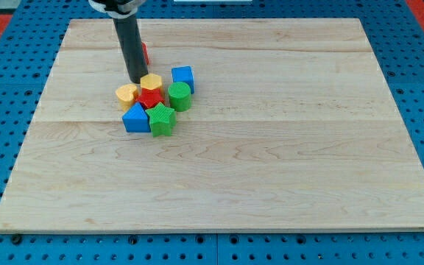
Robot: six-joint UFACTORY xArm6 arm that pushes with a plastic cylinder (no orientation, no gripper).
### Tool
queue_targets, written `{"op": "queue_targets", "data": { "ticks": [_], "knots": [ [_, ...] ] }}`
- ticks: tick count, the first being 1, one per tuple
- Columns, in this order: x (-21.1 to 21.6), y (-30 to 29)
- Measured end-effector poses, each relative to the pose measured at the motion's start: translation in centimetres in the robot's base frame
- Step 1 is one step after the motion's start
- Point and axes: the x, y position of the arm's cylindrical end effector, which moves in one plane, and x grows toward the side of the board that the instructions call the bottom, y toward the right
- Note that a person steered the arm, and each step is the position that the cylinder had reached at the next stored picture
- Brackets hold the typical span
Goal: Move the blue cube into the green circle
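The blue cube [183, 77] sits at the upper right of a tight cluster of blocks on the wooden board's upper left. The green circle, a round green cylinder [179, 96], lies just below and left of it, nearly touching. My tip [136, 79] stands at the cluster's upper left, between the yellow hexagon [151, 82] and a yellow block [126, 94], left of the blue cube.
The cluster also holds a red star [151, 98], a green star [161, 118] and a blue wedge-like block [135, 118]. A red block [144, 53] is partly hidden behind the rod. The wooden board [271, 147] lies on a blue pegboard surface.
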Motion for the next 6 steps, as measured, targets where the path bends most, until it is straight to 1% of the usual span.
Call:
{"op": "queue_targets", "data": {
  "ticks": [1, 2, 3, 4, 5, 6],
  "knots": [
    [0.2, 2.8],
    [-0.9, 2.7],
    [-3.3, 2.4],
    [-3.9, 5.7],
    [-2.0, 6.9],
    [-0.2, 6.9]
  ]
}}
